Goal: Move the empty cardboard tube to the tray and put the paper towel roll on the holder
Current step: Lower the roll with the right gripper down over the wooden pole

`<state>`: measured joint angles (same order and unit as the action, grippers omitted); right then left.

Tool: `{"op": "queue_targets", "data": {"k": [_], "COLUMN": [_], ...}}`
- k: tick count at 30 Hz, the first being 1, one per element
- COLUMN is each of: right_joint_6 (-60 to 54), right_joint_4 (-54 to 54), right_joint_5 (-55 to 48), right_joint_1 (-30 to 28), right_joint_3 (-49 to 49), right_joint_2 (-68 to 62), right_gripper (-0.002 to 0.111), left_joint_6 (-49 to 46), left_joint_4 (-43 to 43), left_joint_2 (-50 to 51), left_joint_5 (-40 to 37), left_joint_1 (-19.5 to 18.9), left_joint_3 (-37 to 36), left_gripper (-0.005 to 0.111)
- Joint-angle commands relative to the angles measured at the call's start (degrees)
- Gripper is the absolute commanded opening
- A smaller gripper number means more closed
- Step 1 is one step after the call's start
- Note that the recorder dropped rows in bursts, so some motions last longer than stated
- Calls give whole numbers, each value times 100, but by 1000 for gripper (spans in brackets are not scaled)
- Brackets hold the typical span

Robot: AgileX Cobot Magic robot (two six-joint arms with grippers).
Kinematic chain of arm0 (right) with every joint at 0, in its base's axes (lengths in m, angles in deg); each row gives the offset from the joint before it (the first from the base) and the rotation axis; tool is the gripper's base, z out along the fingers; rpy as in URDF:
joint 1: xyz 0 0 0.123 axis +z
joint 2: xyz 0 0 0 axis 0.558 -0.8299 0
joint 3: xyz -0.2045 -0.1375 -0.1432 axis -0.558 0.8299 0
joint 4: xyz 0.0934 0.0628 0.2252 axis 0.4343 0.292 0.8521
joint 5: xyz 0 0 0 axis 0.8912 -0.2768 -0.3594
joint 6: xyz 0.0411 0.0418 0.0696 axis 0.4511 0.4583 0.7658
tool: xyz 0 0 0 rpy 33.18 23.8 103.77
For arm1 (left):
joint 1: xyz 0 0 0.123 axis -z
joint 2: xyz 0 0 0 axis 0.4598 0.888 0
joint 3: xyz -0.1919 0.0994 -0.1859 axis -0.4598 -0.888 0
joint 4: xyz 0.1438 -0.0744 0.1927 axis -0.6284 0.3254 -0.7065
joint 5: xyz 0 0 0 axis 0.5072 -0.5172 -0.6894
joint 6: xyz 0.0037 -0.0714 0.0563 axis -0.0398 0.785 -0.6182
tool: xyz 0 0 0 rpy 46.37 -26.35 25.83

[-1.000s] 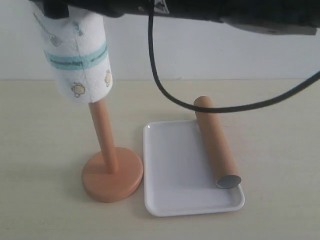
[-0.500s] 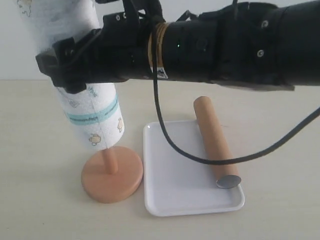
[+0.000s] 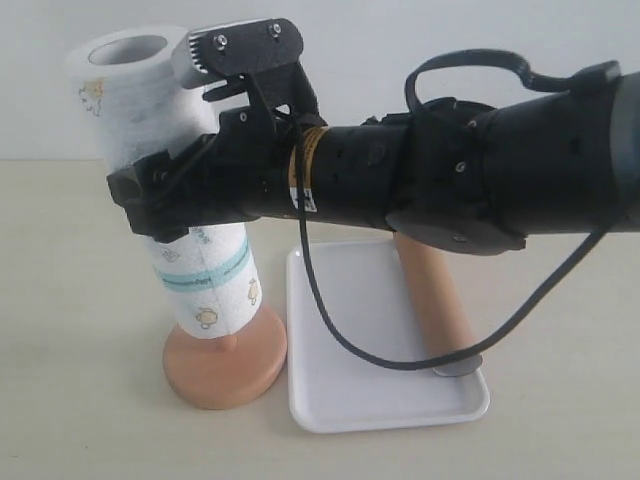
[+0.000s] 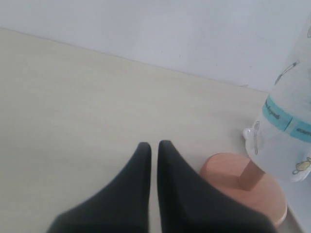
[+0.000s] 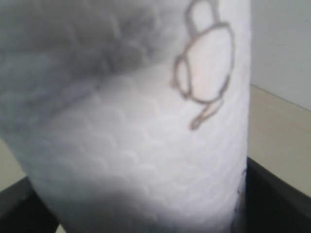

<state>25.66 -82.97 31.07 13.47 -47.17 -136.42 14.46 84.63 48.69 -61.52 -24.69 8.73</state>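
Our right gripper (image 3: 165,210) is clamped around the paper towel roll (image 3: 208,280), which sits tilted over the holder (image 3: 225,365), just above its base. We'd straighten it, ease it down, then let go. Meanwhile our left gripper (image 4: 154,148) is closed on nothing. The cardboard tube (image 3: 437,300) lies in the tray (image 3: 345,350), on the right.
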Motion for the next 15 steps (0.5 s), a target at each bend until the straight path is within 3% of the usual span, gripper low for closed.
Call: {"op": "queue_targets", "data": {"k": [1, 7, 10, 13, 15], "right_joint_6": [-269, -440, -505, -465, -426], "right_joint_4": [73, 271, 298, 298, 298], "right_joint_5": [266, 361, 155, 44, -34], "right_joint_1": [3, -8, -47, -106, -106], "right_joint_3": [-3, -3, -3, -3, -3], "right_joint_2": [-95, -281, -284, -284, -284], "right_gripper": [0, 0, 8, 30, 54], "left_joint_6": [-32, -32, -32, -32, -32], "left_joint_4": [46, 46, 46, 46, 46], "left_joint_2": [-21, -21, -21, -21, -21], "left_joint_5": [82, 82, 82, 82, 82], "left_joint_1": [-14, -14, -14, -14, -14], "left_joint_3": [-20, -20, -20, -20, -20], "left_gripper": [4, 4, 4, 4, 4]}}
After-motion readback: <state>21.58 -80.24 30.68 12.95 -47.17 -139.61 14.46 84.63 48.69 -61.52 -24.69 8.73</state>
